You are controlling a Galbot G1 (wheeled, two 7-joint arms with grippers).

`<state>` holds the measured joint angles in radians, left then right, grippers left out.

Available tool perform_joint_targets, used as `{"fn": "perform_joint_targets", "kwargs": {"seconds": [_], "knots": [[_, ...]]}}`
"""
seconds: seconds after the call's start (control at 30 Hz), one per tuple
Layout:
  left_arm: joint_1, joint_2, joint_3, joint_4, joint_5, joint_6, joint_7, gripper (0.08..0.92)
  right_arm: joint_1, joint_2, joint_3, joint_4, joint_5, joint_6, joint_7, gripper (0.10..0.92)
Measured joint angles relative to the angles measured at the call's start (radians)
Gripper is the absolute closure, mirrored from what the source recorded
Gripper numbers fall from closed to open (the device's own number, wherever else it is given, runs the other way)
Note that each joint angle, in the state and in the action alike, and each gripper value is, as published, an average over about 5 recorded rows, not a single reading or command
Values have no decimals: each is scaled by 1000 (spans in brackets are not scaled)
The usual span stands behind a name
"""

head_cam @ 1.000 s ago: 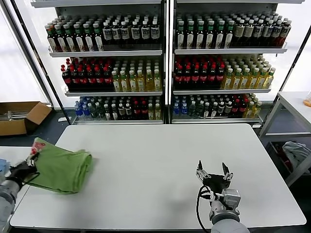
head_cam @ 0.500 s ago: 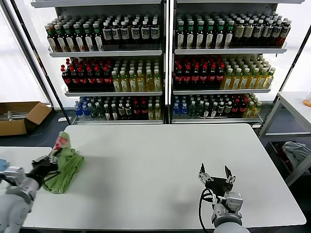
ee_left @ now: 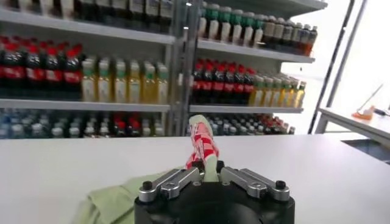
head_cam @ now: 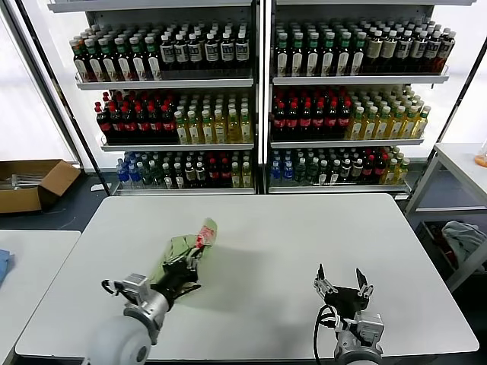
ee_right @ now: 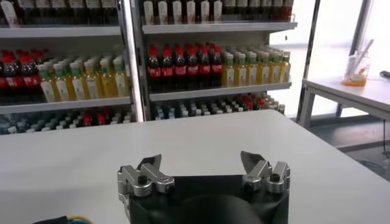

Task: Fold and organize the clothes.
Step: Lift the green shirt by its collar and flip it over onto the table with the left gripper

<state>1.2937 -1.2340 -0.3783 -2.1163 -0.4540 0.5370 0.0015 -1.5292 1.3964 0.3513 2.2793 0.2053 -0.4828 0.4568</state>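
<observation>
Left gripper (head_cam: 185,267), clenched on a bunched light green soft-fabric polo shirt (head_cam: 180,251) with red-and-white print, near the white table's (head_cam: 289,243) front edge, left of centre. Right gripper (head_cam: 344,288), released and empty, hovers near the front edge, toward the right.

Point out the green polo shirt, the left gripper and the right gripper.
green polo shirt (head_cam: 179,249), head view, bunched fabric.
left gripper (head_cam: 190,268), head view, shut fingertips on shirt.
right gripper (ee_right: 202,163), right wrist view, between open fingertips.

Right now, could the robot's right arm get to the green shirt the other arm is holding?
Probably yes. The right gripper is open and bare white table lies between it and the green shirt, which the left gripper has pinched.
</observation>
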Motion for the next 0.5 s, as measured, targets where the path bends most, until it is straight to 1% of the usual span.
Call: {"fn": "perform_joint_targets", "kwargs": {"seconds": [0.2,0.3,0.5], "knots": [[-11,-34,68,21,32,-3,-8,877,0,10,-6,-8,-12,0,0,203],[-17,-45,87,15,18,-11,-8,815,3,14,-14,-14,-19,0,2,203],[-34,-72,121,1,-41,-39,-11,642,11,21,-25,-21,-26,-11,7,203]]}}
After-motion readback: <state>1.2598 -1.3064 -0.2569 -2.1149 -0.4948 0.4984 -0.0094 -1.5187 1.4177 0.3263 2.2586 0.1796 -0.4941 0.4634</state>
